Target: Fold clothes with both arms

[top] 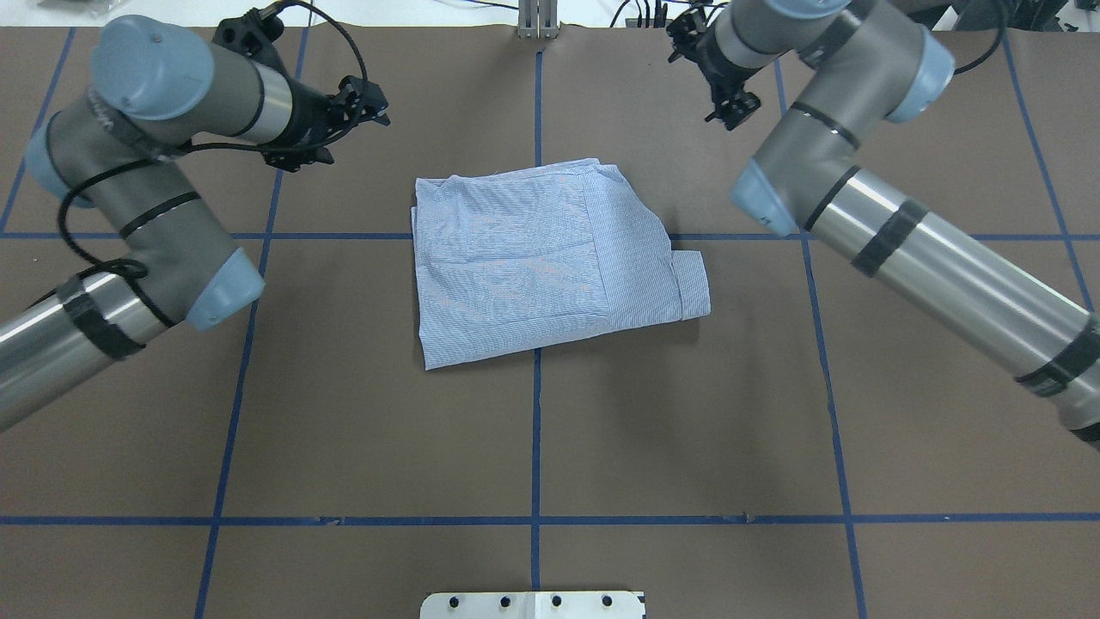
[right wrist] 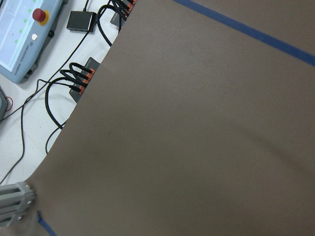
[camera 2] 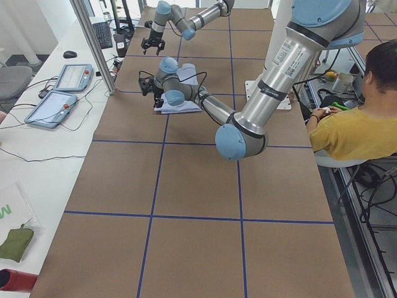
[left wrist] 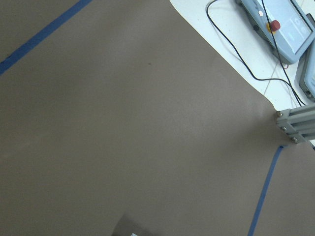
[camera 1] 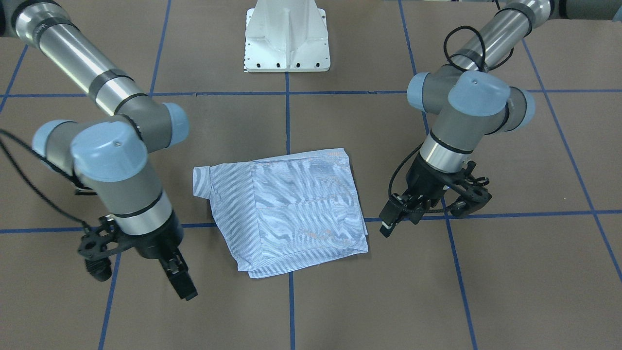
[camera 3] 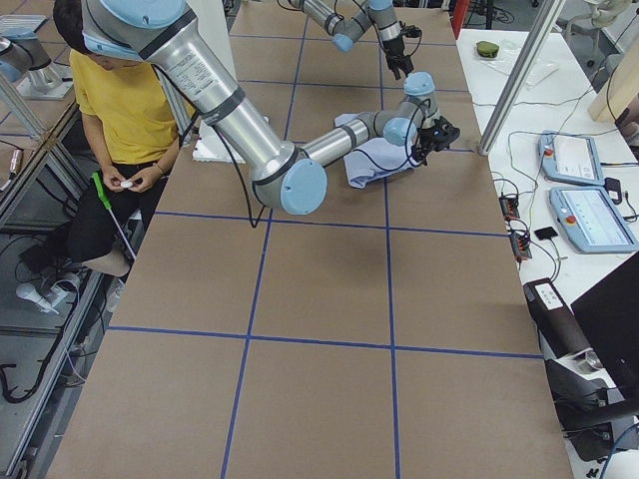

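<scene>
Left gripper (top: 348,116): raised off cloth, open table on every side; jaws wide open, nothing held. Shirt (top: 533,258): between both sets of jaws, touching neither; folded to rough rectangle, pale blue, fine white stripes, small flap jutting toward right jaws' side. Right gripper (top: 730,107): likewise apart, jaws wide open, nothing held. Brown table (top: 344,413), blue tape grid (top: 536,447).
</scene>
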Robot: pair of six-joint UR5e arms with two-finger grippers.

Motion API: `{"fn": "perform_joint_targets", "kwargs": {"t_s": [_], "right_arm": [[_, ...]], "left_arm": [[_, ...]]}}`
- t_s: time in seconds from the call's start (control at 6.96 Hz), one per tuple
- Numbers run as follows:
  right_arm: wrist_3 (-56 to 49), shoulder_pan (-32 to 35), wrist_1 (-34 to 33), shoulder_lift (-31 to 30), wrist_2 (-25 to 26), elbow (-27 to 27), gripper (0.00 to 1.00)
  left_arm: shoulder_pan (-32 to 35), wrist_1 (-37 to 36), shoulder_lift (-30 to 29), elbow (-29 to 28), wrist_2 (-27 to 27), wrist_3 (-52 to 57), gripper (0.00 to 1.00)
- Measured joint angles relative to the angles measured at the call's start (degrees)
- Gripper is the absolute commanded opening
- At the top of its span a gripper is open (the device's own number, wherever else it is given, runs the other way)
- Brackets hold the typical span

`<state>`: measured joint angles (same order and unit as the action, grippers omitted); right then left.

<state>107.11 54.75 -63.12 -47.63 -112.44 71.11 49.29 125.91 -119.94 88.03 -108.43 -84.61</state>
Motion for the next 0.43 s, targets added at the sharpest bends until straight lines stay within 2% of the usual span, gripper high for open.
{"fn": "perform_joint_targets", "kwargs": {"t_s": [0.29,0.43], "right_arm": [[-27.43,9.44,0.09,-9.65,-13.13,2.02,1.0],[-41.7,13.57,0.13,-14.47,-16.28,2.23,1.0]], "left_arm": [[3.37,-0.17,10.32,9.05,-2.9,20.71,0.99],[7.61,-0.21,14.33,10.72,-6.82,31.91,0.99]]}}
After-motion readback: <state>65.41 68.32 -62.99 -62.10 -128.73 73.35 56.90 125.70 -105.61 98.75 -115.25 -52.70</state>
